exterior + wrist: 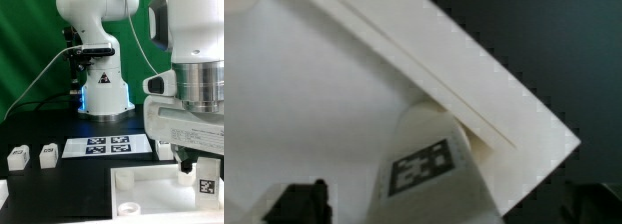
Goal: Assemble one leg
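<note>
The gripper (203, 178) hangs low over the large white panel (150, 185) at the exterior view's right, its fingers open around a tagged leg (205, 184) standing upright on the panel. Two more legs (47, 153) stand on the black table (60, 190), left of the marker board (108, 147)

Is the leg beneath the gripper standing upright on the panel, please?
Upright: the leg stands on the panel, tag facing outward.

The black surface (60, 190) carries several small tagged legs (17, 156) (47, 153), the marker board (106, 147) mid-surface, and the white square panel (150, 195) at its near edge.
</note>
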Tool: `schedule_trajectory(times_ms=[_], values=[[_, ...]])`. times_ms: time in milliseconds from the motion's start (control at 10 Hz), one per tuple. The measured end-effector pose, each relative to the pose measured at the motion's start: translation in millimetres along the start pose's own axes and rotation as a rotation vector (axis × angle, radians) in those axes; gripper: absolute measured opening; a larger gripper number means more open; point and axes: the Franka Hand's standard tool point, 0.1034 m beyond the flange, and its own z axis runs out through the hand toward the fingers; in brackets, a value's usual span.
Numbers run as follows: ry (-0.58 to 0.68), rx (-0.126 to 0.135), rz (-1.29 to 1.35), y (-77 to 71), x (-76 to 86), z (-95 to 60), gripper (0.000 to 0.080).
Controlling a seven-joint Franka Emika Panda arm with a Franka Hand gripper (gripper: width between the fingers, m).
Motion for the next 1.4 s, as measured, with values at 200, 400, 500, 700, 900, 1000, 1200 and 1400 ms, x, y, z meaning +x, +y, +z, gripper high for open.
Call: schedule_trajectory(times_ms=[200, 400, 500, 700, 900, 1000, 1200, 1400], values=[[0.016, -0.013, -0.148, -1.4, 2.7, -0.6, 0.0649], [0.016, -0.014, -0.147, -1.3, 2.6, -0.4, 0.0519], [0.012, -0.008, -0.064, -2.1, 1.7, -0.2, 0.038], [0.003, 0.002, 0.179, -1.4, 3.4, -1.0, 0.029], [-0.023, 0.017, 0.553, 0.5, 5.2, 0.1, 0.0291], [-0.024, 0.014, 0.703, -1.2, 2.8, 0.7, 0.0291], [-0.033, 0.033, 1.063, -4.8, 0.5, 1.0, 0.0291], [-0.026, 0.06, 1.217, -3.7, -0.3, 1.0, 0.0291]])
